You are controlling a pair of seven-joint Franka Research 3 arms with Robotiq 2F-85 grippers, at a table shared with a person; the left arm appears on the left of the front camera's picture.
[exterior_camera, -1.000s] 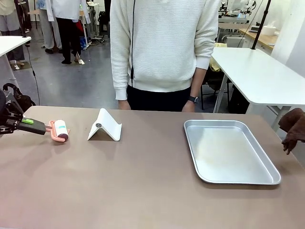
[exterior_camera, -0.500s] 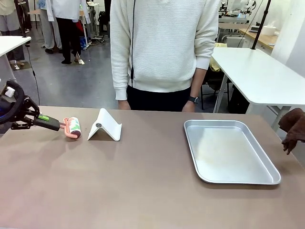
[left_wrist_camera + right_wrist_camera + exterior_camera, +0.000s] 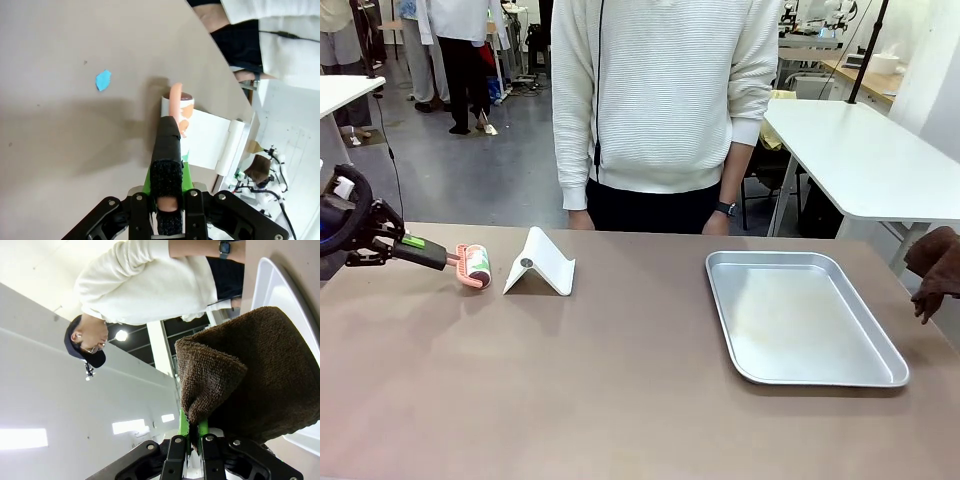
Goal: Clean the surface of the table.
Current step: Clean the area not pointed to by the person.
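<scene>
**Two grippers holding cleaning tools at a brown table**

At far left, the black handle of a lint roller is clamped in the jaws of the left gripper. The table is spread across the whole foreground. A white folded stand and a metal tray are set on it. At far right, a brown cloth is pinched in the right gripper.

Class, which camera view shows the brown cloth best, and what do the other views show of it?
The right wrist view: the brown cloth is large, its towel texture clear, pinched in the right end effector. The front view has it small at the right edge, partly cut off.
</scene>
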